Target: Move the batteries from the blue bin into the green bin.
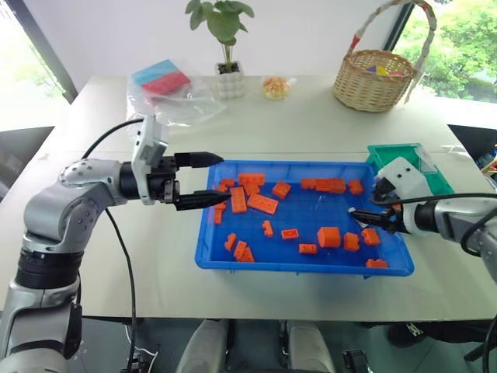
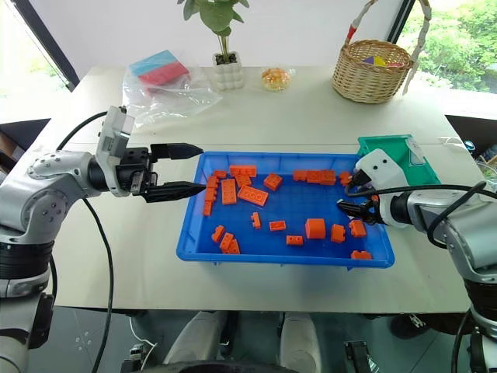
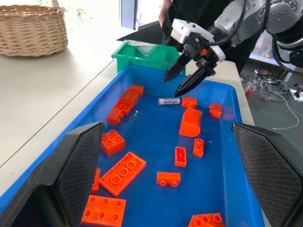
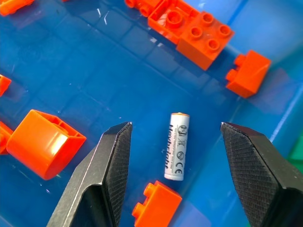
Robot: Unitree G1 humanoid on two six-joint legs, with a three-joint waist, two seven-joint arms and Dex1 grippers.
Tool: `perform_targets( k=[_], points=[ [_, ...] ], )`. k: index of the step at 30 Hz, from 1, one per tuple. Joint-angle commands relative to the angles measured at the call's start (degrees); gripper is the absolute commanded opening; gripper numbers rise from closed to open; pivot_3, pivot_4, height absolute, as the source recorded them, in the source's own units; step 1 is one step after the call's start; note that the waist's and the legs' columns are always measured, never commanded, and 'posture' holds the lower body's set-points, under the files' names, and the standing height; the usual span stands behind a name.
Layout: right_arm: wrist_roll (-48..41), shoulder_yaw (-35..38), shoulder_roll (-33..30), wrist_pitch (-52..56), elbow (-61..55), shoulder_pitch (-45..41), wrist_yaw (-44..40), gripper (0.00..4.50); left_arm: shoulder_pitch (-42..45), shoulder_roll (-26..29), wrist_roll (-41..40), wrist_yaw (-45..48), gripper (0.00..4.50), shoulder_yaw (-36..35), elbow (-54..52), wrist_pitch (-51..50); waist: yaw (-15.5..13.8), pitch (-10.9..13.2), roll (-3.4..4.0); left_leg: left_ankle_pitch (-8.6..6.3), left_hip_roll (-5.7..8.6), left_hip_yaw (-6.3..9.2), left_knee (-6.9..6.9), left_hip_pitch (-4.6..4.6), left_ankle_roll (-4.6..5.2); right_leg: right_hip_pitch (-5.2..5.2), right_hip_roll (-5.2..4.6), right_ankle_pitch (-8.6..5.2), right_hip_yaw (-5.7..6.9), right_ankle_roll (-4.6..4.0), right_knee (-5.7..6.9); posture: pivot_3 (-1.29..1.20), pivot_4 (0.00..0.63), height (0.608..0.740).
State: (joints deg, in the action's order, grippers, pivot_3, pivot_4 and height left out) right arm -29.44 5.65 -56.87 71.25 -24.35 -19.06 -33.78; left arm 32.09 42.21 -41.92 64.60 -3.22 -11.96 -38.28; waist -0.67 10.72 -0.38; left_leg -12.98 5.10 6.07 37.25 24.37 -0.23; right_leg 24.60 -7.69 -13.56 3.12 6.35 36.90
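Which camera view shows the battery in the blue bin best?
The right wrist view: the battery lies large between the open fingers of the right gripper, its print visible. The left wrist view shows it small; in the head views it is hard to make out.

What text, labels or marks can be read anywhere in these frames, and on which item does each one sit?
Battery in the blue bin: a printed line runs along its side, too blurred to read for certain.
Same battery: a mark that looks like "CE", with smaller symbols too small to read.
Nothing else carries readable text.
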Motion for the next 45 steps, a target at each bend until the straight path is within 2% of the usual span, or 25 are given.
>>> perform_targets(
  k=[1, 10, 20, 23, 27, 33, 38, 41, 45],
  points=[
    [1.73, -2.04, 1.28, -1.79, 1.2, 0.11, 0.77, 3.02, 0.17, 0.78, -0.89, -0.5, 4.5, -2.15, -1.81, 0.0, 0.01, 0.0, -0.01, 0.0, 0.0, 0.0, 0.0, 0.0, 0.0, 0.0, 0.0, 0.0, 0.0, 0.0, 0.0, 0.0, 0.15, 0.702],
    [6.98, -11.09, 2.86, -4.32, 2.75, -3.19, 2.11, 3.02, 0.37, 0.91, -1.33, -1.36, 4.5, -2.62, -2.15, -0.35, -0.03, 0.01, -0.03, 0.0, 0.01, 0.0, 0.05, 0.0, 0.0, -0.02, 0.0, 0.0, 0.0, 0.0, 0.0, 0.0, 0.15, 0.702],
    [8.53, -12.76, 3.24, -3.26, 1.19, -3.21, 1.52, 3.02, -0.23, 0.81, -1.81, -2.3, 4.5, -2.79, -2.39, -0.03, 0.06, 0.01, -0.03, 0.0, 0.0, 0.01, 0.04, -0.01, 0.0, -0.02, 0.02, 0.0, 0.0, 0.0, 0.02, 0.0, 0.15, 0.702],
    [8.9, -12.16, 3.14, -2.98, 1.21, -3.1, 1.48, 2.18, -0.05, 0.76, -1.78, -2.36, 4.5, -2.74, -1.97, 0.2, 0.05, 0.01, -0.03, 0.0, 0.0, 0.01, 0.04, -0.01, 0.0, -0.02, 0.02, 0.0, 0.0, 0.0, 0.01, 0.0, 0.15, 0.702],
    [8.97, -11.3, 2.66, -2.77, 0.7, -2.91, 1.04, 0.24, 0.04, 0.74, -1.69, -2.25, 4.5, -2.64, -1.83, 0.38, 0.04, 0.01, -0.03, 0.0, 0.0, 0.01, 0.05, -0.01, 0.0, -0.02, 0.02, 0.0, 0.0, 0.0, 0.02, 0.0, 0.15, 0.702],
    [5.64, -6.22, 5.07, 1.39, -0.02, -6.65, 0.57, 0.24, 0.58, 0.53, -1.42, -1.73, 4.5, -2.15, -0.99, 0.71, 0.11, 0.02, -0.02, 0.0, 0.0, 0.01, 0.05, -0.01, 0.0, -0.02, 0.02, 0.0, 0.0, 0.0, 0.02, 0.0, 0.15, 0.702],
    [2.79, 5.54, 8.26, 6.96, 7.56, -20.48, 2.44, 0.24, 0.98, 0.42, -1.14, -1.17, 4.5, -1.8, -0.14, 0.99, 0.41, 0.04, 0.01, 0.0, 0.0, 0.0, 0.06, -0.02, 0.0, 0.0, 0.03, 0.01, 0.0, 0.0, 0.06, 0.0, 0.15, 0.702],
    [5.9, 7.39, 2.77, 4.39, 15.18, -25.9, 2.96, 0.24, 1.05, 0.42, -0.93, -0.55, 4.5, -1.58, 0.31, 1.16, -0.14, 0.05, -0.02, 0.0, 0.01, 0.0, 0.06, -0.02, 0.0, 0.01, 0.03, 0.01, 0.01, 0.0, 0.06, 0.0, 0.15, 0.702],
    [9.73, 5.3, -5.78, -3.76, 22.25, -23.15, -0.05, 0.24, 1.51, 0.38, -0.57, 0.23, 4.5, -1.26, 1.23, 1.43, -0.77, 0.07, -0.12, -0.03, 0.05, 0.02, -0.03, 0.04, 0.03, -0.05, -0.01, 0.0, 0.11, 0.01, -0.11, 0.0, 0.15, 0.702]
  ],
)
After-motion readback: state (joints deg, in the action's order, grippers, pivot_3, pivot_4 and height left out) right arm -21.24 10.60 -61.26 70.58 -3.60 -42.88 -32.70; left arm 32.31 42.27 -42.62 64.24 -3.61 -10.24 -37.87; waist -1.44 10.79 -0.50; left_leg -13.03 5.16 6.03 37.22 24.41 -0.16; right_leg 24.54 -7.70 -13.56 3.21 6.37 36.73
